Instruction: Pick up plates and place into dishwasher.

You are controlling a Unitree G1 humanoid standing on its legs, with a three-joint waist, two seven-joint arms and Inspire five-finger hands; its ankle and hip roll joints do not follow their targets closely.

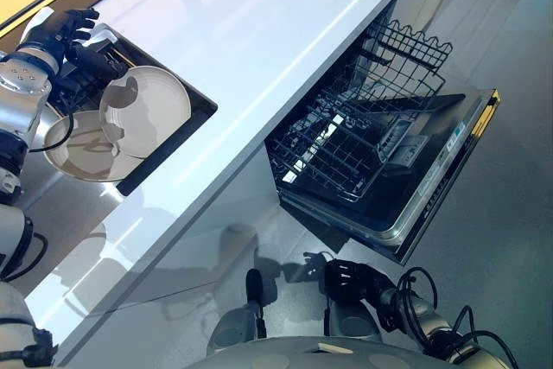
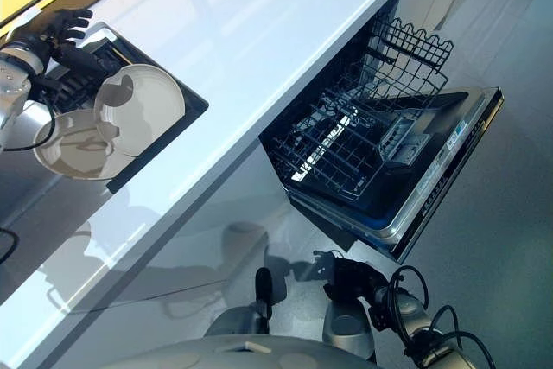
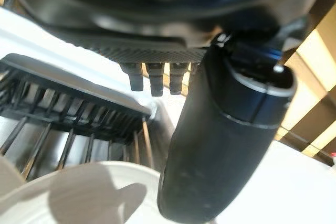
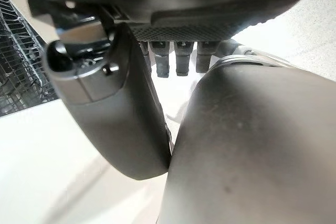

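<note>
Up in the upper left of the frame, your left hand [image 1: 60, 30] hovers over the sink [image 1: 200, 111] with fingers spread and relaxed, holding nothing. Just right of it, two plates [image 1: 145, 110] lean overlapping inside the sink, beside a dark rack [image 3: 68, 98]. Further right, the dishwasher [image 1: 449, 153] stands open with its wire rack [image 1: 346, 144] pulled out. At lower right, your right hand [image 1: 352, 281] hangs by the floor, fingers spread, holding nothing.

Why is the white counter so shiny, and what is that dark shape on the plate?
Left eye view: light glares in streaks off the counter; a shadow falls across the upright plate. Left wrist view: the thumb up close looks blurry.
</note>
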